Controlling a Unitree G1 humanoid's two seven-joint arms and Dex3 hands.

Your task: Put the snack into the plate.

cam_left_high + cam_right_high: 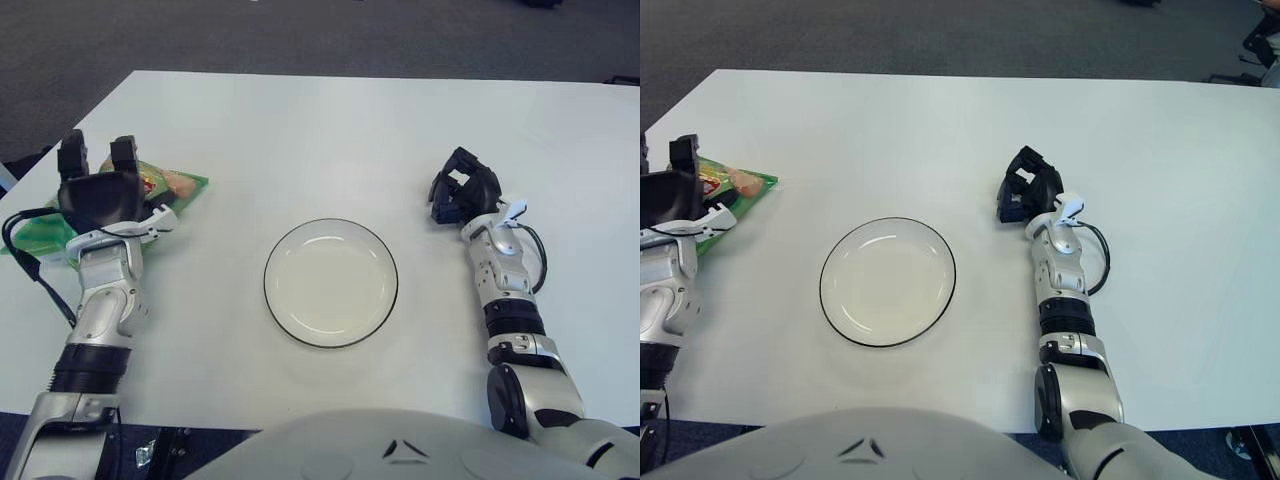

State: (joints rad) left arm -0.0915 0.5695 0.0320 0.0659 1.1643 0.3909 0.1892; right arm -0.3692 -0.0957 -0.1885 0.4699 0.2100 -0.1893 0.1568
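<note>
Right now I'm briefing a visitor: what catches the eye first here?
The white plate sits empty at the table's middle. At the left edge, the left hand hovers over a green snack bag. The right hand shows right of the plate.

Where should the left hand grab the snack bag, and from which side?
Judging by its pose, grip the snack bag at its exposed right edge, coming from above. It lies flat on the table, so only a pinch across an edge looks workable. The left hand covers its middle; the plate lies to its right.
</note>
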